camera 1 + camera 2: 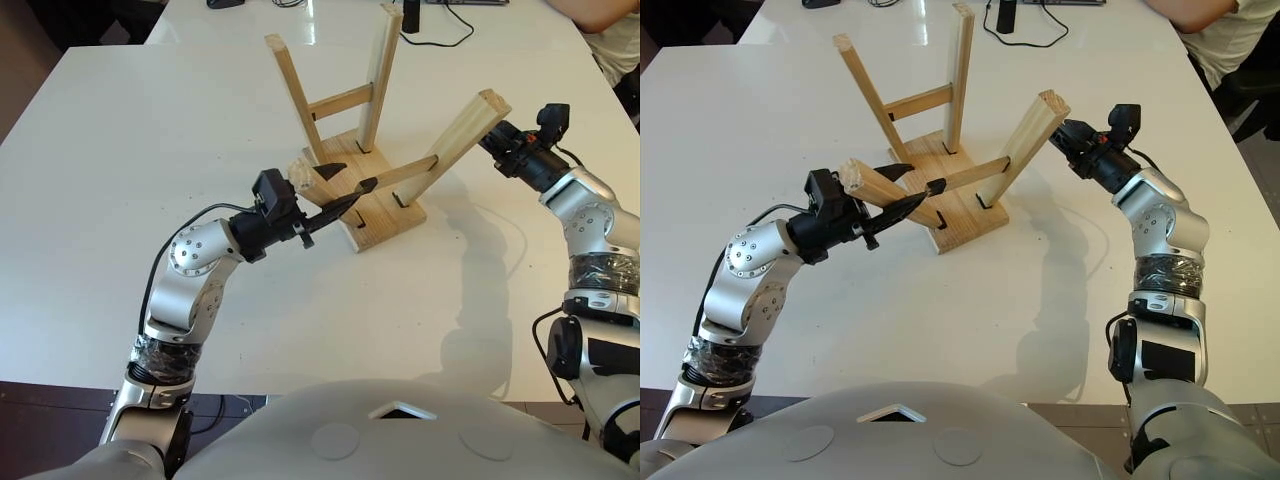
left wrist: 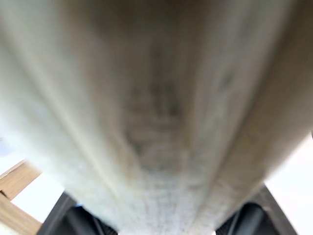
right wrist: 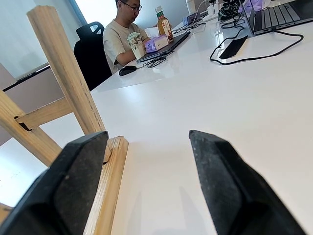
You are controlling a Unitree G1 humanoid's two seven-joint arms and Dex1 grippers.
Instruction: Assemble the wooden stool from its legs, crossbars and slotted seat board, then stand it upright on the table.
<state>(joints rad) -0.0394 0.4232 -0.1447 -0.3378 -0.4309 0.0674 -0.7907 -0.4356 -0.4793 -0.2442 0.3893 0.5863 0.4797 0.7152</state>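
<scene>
Upside down, stool (image 1: 385,218), left gripper (image 1: 353,177) around its near leg (image 1: 303,172)

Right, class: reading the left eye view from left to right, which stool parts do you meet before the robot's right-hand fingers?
Leftmost upright leg → crossbar → second upright leg → tilted leg → right gripper, its fingers open.

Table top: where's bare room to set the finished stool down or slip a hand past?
Free: the broad patch of table to the left of the seat board, and the near strip between the two arms. Crowded: the middle, where the left gripper and right gripper flank the tilted leg frame; cables line the far edge.
</scene>
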